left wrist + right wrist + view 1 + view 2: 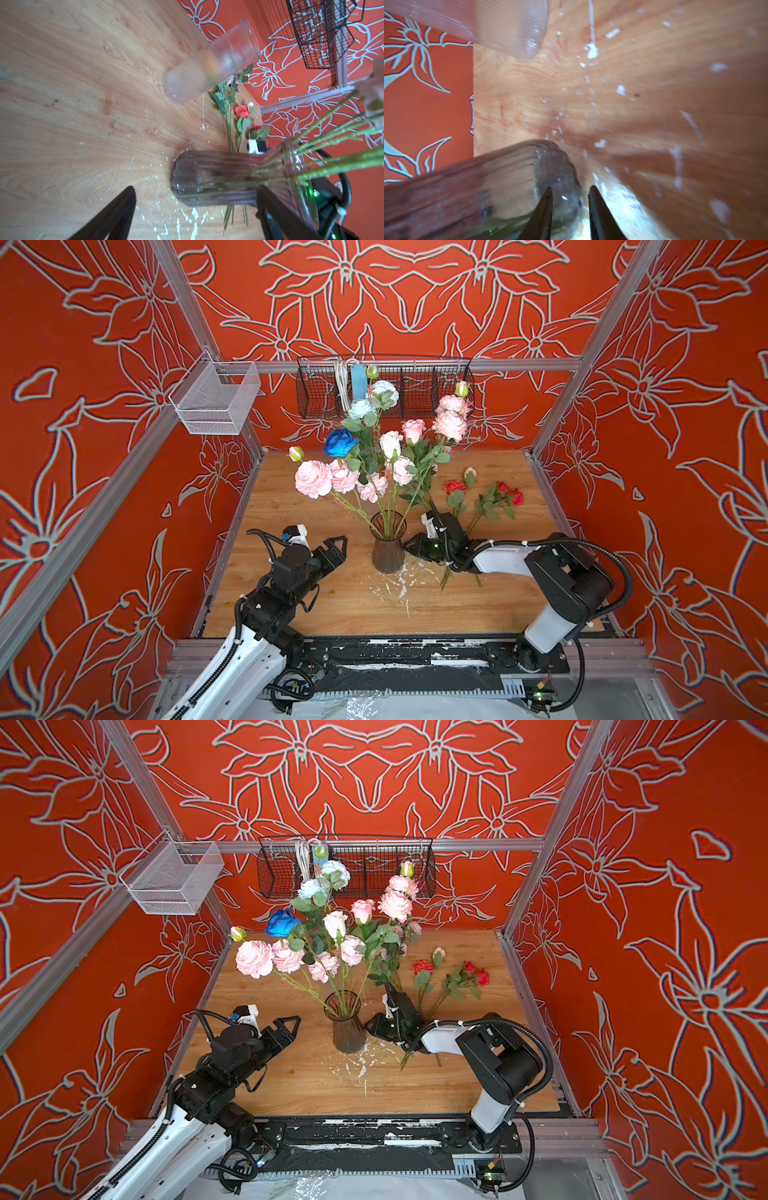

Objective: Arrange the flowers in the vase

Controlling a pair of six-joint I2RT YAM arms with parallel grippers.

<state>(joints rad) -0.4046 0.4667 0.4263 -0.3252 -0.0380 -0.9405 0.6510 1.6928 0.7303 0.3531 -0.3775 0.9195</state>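
Observation:
A ribbed smoky glass vase (pixel 388 551) (pixel 349 1031) stands mid-table and holds a bunch of flowers (pixel 374 456) (pixel 332 936): pink, white, pale blue and one deep blue. Three red flowers (pixel 455 487) (pixel 478 974) and a pale bud lie on the table to the right, their stems passing under my right arm. My left gripper (pixel 343 549) (pixel 196 188) is wide open just left of the vase (pixel 218 178), not touching it. My right gripper (pixel 405 545) (pixel 570 188) points at the vase's base (pixel 467 187) from the right, its jaws slightly apart and empty.
A frosted clear glass cylinder (pixel 212 62) (pixel 488 25) stands on the wooden table (pixel 311 605) beyond the vase. A black wire basket (pixel 415 385) hangs on the back rail and a white mesh basket (pixel 216 400) on the left rail. White flecks (pixel 395 589) dot the table.

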